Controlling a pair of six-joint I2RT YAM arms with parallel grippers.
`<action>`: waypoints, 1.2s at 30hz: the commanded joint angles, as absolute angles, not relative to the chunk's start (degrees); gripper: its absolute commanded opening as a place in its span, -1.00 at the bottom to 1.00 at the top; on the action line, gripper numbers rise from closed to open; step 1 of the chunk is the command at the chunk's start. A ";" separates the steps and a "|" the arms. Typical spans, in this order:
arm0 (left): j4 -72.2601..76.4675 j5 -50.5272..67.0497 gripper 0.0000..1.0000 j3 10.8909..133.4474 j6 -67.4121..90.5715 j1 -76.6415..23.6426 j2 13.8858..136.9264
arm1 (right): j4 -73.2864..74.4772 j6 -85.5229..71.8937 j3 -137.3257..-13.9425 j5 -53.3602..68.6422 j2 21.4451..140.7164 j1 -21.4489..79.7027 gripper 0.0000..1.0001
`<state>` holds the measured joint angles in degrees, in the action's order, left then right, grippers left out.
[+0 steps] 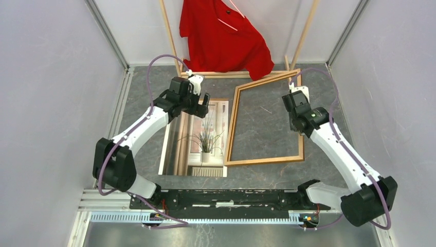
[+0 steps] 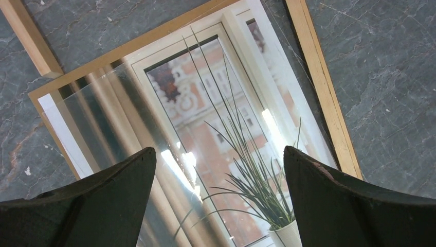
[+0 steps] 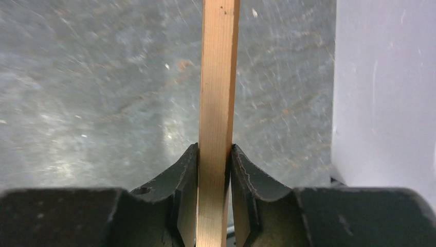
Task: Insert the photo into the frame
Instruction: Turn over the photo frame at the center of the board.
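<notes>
A red shirt (image 1: 223,38) hangs at top centre on a pale wooden rack (image 1: 216,74). Below it spreads a grey marbled table (image 1: 267,123), with white walls (image 1: 51,77) at both sides. Left of centre a clear sheet (image 2: 97,123) glints, and a brown board (image 2: 123,50) edges out beyond it.

We find the photo (image 1: 208,136) on the desk (image 1: 267,123), left of the frame (image 1: 262,160); the clothes rack (image 1: 170,36) stands behind both.

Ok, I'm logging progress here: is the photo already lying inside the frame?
No, the photo lies flat outside the frame, beside its left rail.
</notes>
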<state>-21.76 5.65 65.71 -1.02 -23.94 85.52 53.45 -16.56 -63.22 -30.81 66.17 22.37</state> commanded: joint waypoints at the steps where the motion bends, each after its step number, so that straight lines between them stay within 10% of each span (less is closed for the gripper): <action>1: -20.31 6.43 1.00 65.24 -3.87 -23.62 82.47 | 55.89 -14.32 -62.44 -37.60 67.75 22.33 -0.85; 28: -19.32 5.23 1.00 61.73 -5.23 -21.99 80.84 | 38.95 -11.44 -51.94 -30.44 85.14 22.38 -0.94; 36: -20.85 6.30 1.00 61.08 -6.61 -18.64 80.85 | 36.25 -11.00 -53.61 -34.92 91.51 22.24 -0.60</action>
<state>-21.02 6.04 61.25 -3.53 -20.38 82.43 36.10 -14.66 -51.90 -29.45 88.99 21.87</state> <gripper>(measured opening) 0.997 0.306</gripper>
